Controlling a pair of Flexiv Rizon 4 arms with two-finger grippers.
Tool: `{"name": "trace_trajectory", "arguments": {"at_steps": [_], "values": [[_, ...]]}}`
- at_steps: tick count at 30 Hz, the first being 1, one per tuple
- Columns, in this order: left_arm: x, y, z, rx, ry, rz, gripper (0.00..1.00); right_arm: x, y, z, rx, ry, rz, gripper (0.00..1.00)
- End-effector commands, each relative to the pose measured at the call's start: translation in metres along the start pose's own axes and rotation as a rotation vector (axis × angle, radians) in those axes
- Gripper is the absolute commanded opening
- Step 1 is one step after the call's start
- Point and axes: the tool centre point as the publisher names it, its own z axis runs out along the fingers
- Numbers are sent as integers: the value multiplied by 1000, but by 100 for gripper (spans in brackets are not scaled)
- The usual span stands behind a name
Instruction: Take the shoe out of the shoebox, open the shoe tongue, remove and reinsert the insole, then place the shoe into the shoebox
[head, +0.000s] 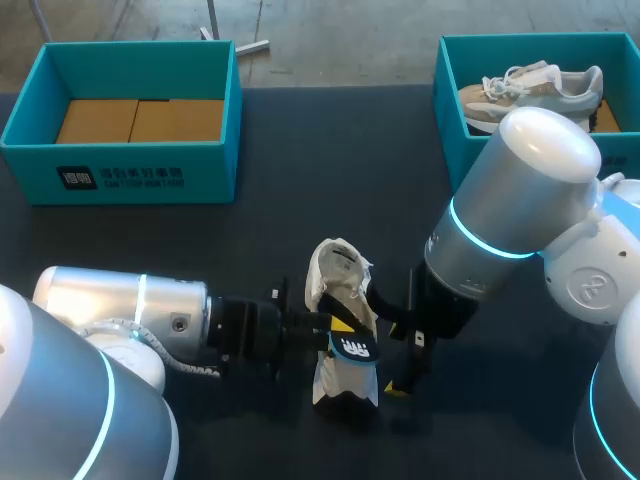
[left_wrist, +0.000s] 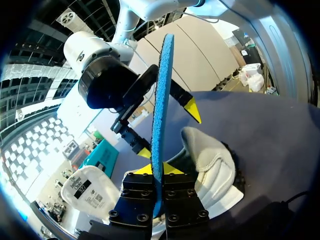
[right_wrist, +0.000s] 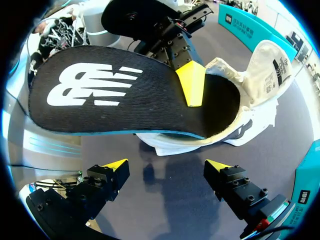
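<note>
A white shoe (head: 335, 290) stands on the dark table with its tongue (head: 340, 262) pulled open. My left gripper (head: 333, 325) is shut on the black insole (head: 354, 348), which carries a white logo and a blue underside. In the left wrist view the insole (left_wrist: 161, 110) stands edge-on between my left gripper's (left_wrist: 157, 169) yellow tips, beside the shoe (left_wrist: 212, 165). My right gripper (head: 398, 358) is open just right of the shoe. In its own view the right gripper (right_wrist: 166, 165) has nothing between its fingers, and the insole (right_wrist: 110, 95) hangs ahead, one end over the shoe's opening (right_wrist: 235, 122).
A teal shoebox (head: 470, 120) at the back right holds a second shoe (head: 530, 88). Another teal box (head: 120, 175) at the back left has only its brown cardboard floor showing. Dark table stretches between the boxes.
</note>
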Motion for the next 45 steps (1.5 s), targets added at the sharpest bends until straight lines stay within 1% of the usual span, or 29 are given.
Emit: {"name": "trace_trajectory", "arguments": {"at_steps": [1, 8, 12, 13, 14, 19, 28, 38, 40, 41, 45], "values": [[-1, 4, 7, -17, 0, 0, 0, 1, 0, 2, 0, -3, 0, 100], [-3, 10, 7, -39, -4, -1, 0, 1, 0, 2, 0, -3, 0, 100], [-2, 5, 4, -30, -2, -3, 0, 1, 0, 2, 0, -3, 0, 100], [-2, 4, 4, -27, -2, -3, 3, 1, 0, 2, 0, -3, 0, 100], [-2, 2, 3, -24, -2, -4, 12, 1, 0, 2, 0, -3, 0, 100], [-1, -7, -1, -5, 0, -7, 21, 1, 0, 2, 0, -3, 0, 100], [3, -27, -5, 24, 13, 12, 23, 1, 0, 2, 0, -3, 0, 100], [5, -35, -7, 21, 11, 24, 19, 1, 0, 2, 0, -3, 0, 100], [5, -36, -6, 11, 6, 33, 13, 1, 0, 2, 0, -3, 0, 100], [5, -37, -6, 6, 5, 42, 0, 1, 0, 2, 0, -3, 0, 100], [7, -34, -4, -3, -9, 70, 0, 1, 0, 2, 0, -3, 0, 100]]}}
